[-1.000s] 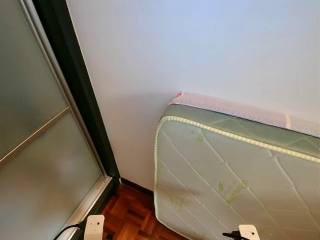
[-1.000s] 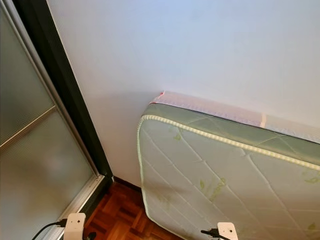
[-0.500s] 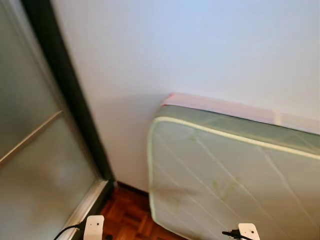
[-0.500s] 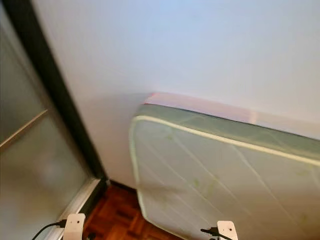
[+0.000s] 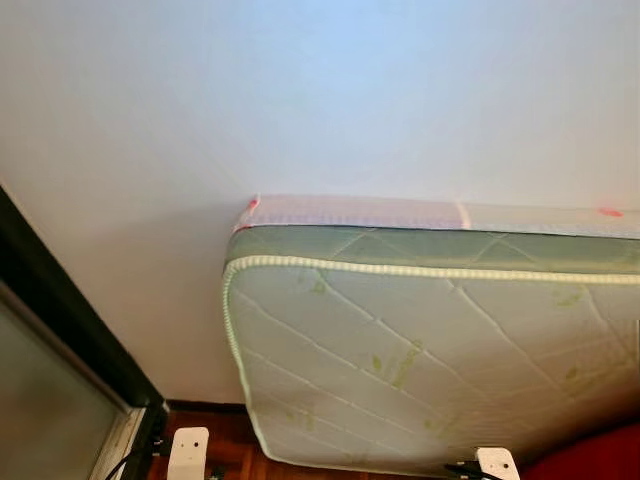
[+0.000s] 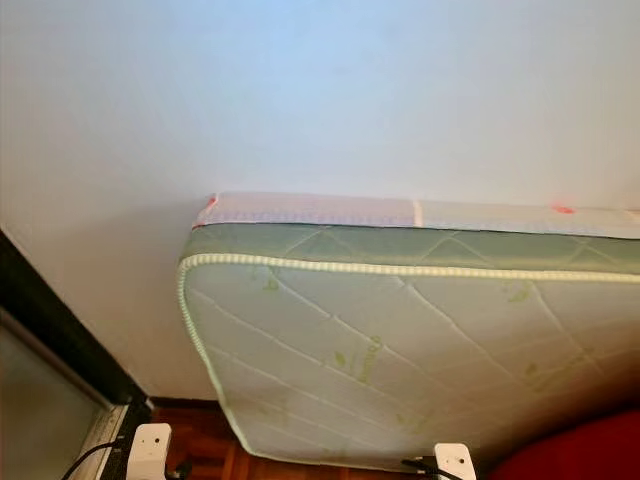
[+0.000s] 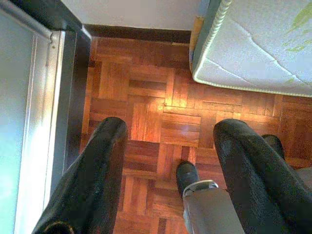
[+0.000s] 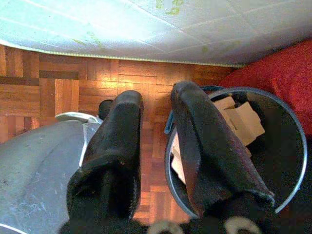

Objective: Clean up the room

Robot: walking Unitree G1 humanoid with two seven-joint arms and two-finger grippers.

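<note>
A big quilted white mattress with green leaf prints and a green side band stood on its long edge, leaning against the plain white wall. It took up the head views from about 3 o'clock round to 6 o'clock. A dark door frame with frosted glass sat down at 8 o'clock.

The left gripper hung over the brown wood block floor. Its two black fingers were spread wide apart and held nothing. The bottom corner of the mattress lay at about 1 o'clock from it.

The right gripper had its two black fingers a little way apart, with nothing between them. Under it, at about 3 o'clock, stood a round dark bin with a blue rim. Brown cardboard bits lay inside the bin. Something soft and red lay just beside the bin, next to the mattress.
</note>
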